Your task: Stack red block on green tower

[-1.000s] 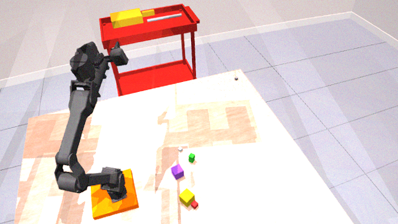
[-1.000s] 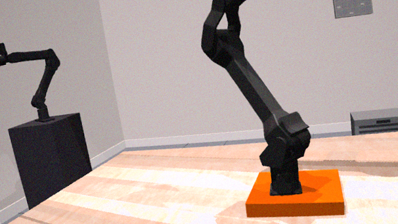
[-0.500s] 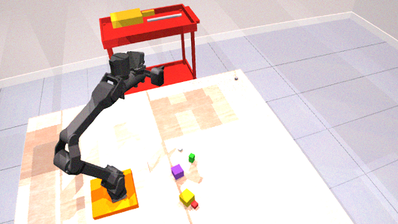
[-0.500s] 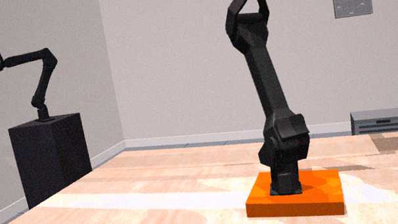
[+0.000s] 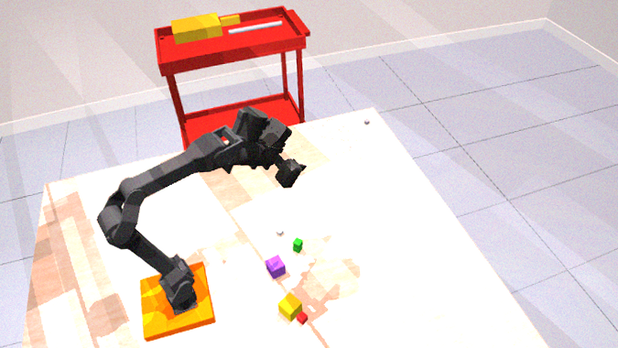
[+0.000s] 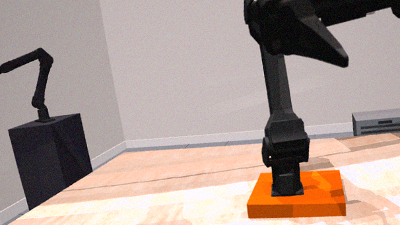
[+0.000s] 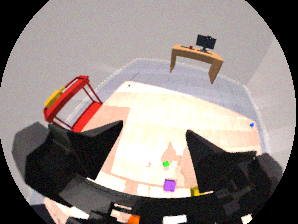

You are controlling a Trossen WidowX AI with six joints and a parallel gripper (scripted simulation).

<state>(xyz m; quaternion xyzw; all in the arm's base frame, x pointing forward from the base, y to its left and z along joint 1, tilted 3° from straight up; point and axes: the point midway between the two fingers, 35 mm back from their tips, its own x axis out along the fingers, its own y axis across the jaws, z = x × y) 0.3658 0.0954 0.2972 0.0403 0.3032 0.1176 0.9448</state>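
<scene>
Red block (image 5: 302, 317) is seen low on the pale surface (image 5: 408, 264) in the top view, touching or just beside the lower right corner of a larger yellow block (image 5: 289, 306); whether the two actually touch cannot be told.

Taken from left to right in that view, the orange base plate (image 5: 178, 317) is found first, with the dark arm (image 5: 154, 184) mounted on it. The arm is bent up and away from the base, then reaches rightward over the middle of the surface. Next the purple block (image 5: 275, 266) is seen, standing apart from the yellow block and farther from the camera. The green tower (image 5: 297, 244) is placed just beyond and to the right of the purple block, upright and well apart from the red block. A tiny pale ball (image 5: 280, 232) is seen just left of and behind the tower.

The pincer (image 5: 292, 170) is held high above the surface, well apart from all the blocks, tilted downward. Its fingers are spread wide and nothing is gripped between them; in the exterior view one pointed finger (image 6: 304, 30) is seen close to the camera, with the other at the right edge.

Behind the surface a red cart (image 5: 232, 45) is seen, with a yellow box (image 5: 196, 28) on its upper shelf.

In the wrist view the green tower (image 7: 166, 163) and the purple block (image 7: 170, 184) are framed between the two dark fingers.
</scene>
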